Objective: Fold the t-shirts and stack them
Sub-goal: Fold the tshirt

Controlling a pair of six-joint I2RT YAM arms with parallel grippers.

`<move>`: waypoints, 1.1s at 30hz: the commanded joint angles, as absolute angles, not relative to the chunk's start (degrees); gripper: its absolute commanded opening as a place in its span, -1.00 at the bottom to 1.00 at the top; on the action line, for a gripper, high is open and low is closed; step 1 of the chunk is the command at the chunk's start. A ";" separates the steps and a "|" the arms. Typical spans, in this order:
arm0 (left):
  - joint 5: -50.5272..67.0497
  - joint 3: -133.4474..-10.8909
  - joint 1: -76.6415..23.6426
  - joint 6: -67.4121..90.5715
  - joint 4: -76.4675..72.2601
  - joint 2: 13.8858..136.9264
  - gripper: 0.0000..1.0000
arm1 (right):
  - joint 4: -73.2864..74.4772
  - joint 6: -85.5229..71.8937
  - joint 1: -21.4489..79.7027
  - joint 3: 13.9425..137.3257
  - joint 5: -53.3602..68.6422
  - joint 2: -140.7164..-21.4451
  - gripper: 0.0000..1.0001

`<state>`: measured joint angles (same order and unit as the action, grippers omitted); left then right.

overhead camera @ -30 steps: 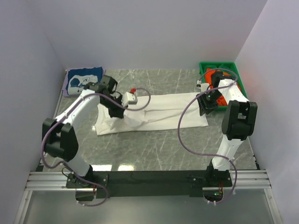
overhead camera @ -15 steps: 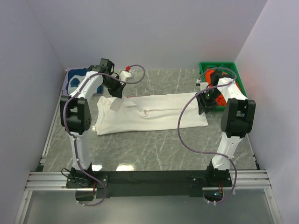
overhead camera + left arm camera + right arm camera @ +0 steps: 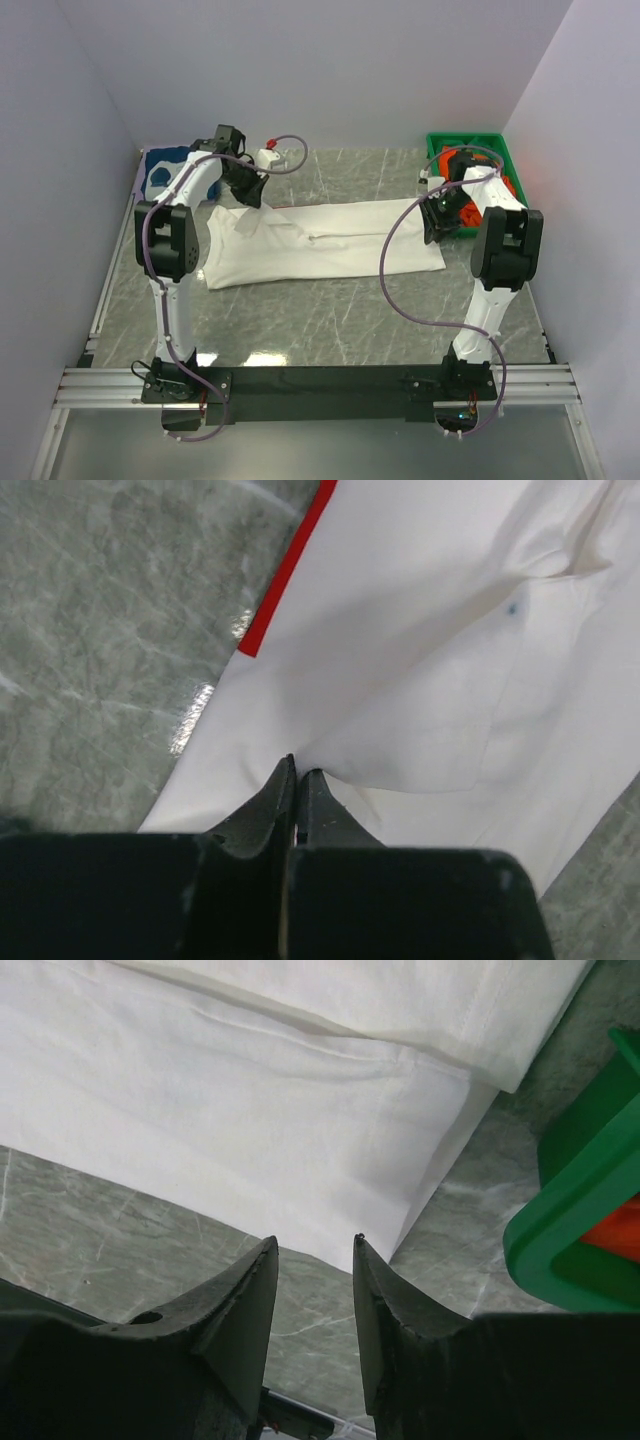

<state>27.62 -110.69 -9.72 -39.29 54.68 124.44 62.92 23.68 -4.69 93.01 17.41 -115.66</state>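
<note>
Navy t-shirt, bearing a white graphic, is lying in the far left corner of the grey marbled table, partly hidden behind the left arm. Just to its right we are finding the left gripper lowered onto the far left end of the white t-shirt. In the left wrist view its fingers are pressed together and are pinching a fold of the white cloth, with creases running away from the tips. A red band is running along the shirt's edge there. The white t-shirt is lying flat across the middle of the table as a long strip stretching from left to right. At its right end we are seeing the right gripper hovering over the near right corner, its fingers spread apart and gripping nothing. Beside it, in the far right corner, the green bin is holding orange cloth.
</note>
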 commanded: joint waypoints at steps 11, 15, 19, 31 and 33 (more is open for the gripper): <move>34.98 -93.71 -10.56 -36.49 55.64 112.42 0.00 | 63.63 24.35 -2.47 97.82 20.21 -116.63 -0.02; 36.82 -89.66 -6.95 -37.96 53.61 106.97 0.08 | 62.58 24.35 -0.62 97.91 20.21 -117.07 -0.07; 36.30 -85.71 -6.68 -41.48 56.07 105.91 0.05 | 62.40 24.17 1.93 98.79 21.18 -117.94 -0.11; 27.95 -78.22 -3.43 -33.92 42.54 105.20 0.13 | 62.14 23.29 5.62 100.46 22.41 -119.00 -0.11; 27.95 -78.66 -3.51 -34.19 42.28 106.87 0.11 | 62.05 23.20 5.97 100.72 22.24 -119.09 -0.11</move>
<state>28.58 -78.22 -3.20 -34.68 44.77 105.41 62.41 23.66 5.06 98.04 21.28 -118.65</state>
